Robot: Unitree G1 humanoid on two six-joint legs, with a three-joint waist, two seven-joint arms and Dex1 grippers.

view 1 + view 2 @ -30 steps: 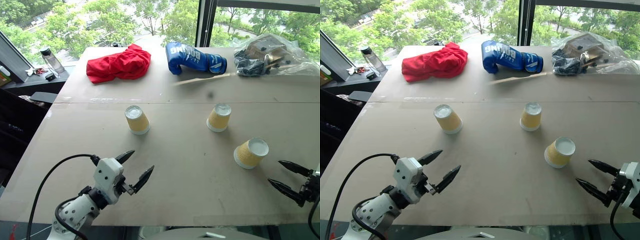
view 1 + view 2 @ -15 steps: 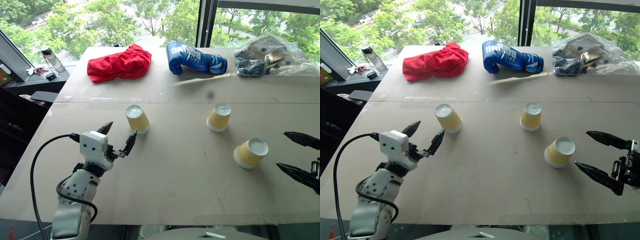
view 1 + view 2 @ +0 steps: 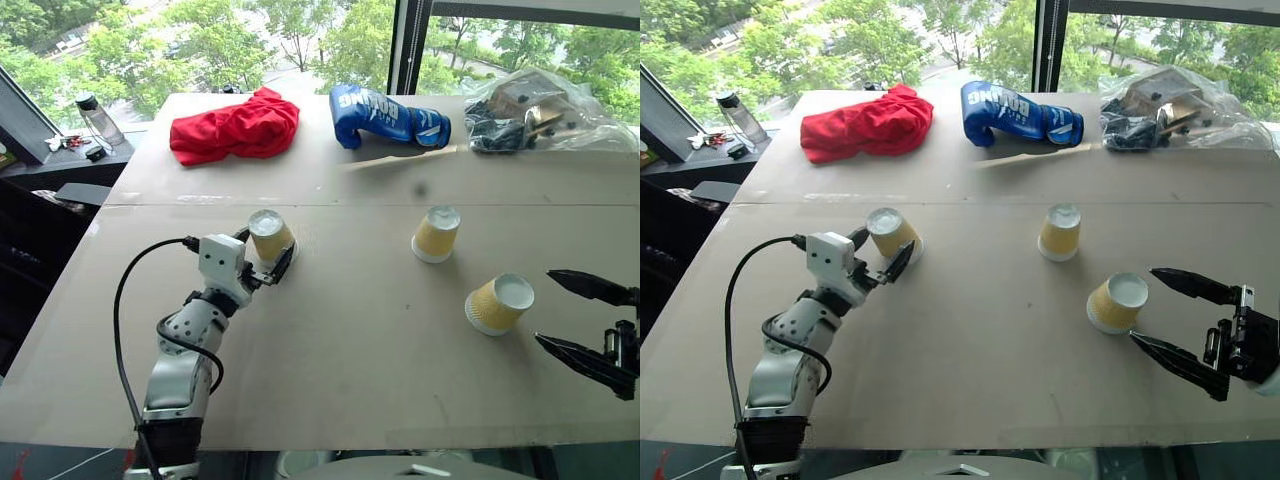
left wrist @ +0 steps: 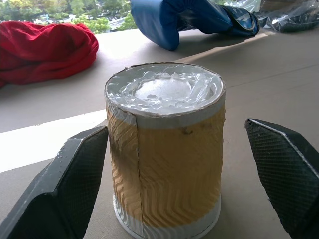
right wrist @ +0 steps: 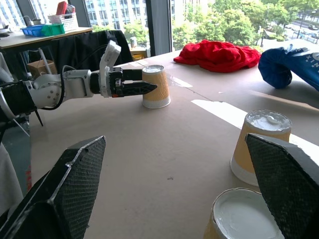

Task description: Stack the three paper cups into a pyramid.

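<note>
Three yellow-tan paper cups stand upside down and apart on the table: a left cup [image 3: 270,236], a middle cup [image 3: 436,234] and a right cup [image 3: 498,304] nearer the front. My left gripper [image 3: 265,250] is open with one finger on each side of the left cup. In the left wrist view that cup [image 4: 167,149] stands upright between the fingers [image 4: 75,184], small gaps at each side. My right gripper [image 3: 544,306] is open just right of the right cup, apart from it. The right wrist view shows the right cup [image 5: 246,219] and the middle cup [image 5: 260,144] ahead of it.
At the table's far side lie a red cloth [image 3: 235,125], a blue boxing glove [image 3: 388,115] and a clear plastic bag of parts [image 3: 540,110]. A bottle [image 3: 90,112] stands on a ledge beyond the left edge. Bare tabletop [image 3: 350,330] lies between the cups.
My left gripper has moved forward across the table and now straddles the left cup. My right gripper rose and shifted a little toward the right cup, then held still. The cups have not moved.
</note>
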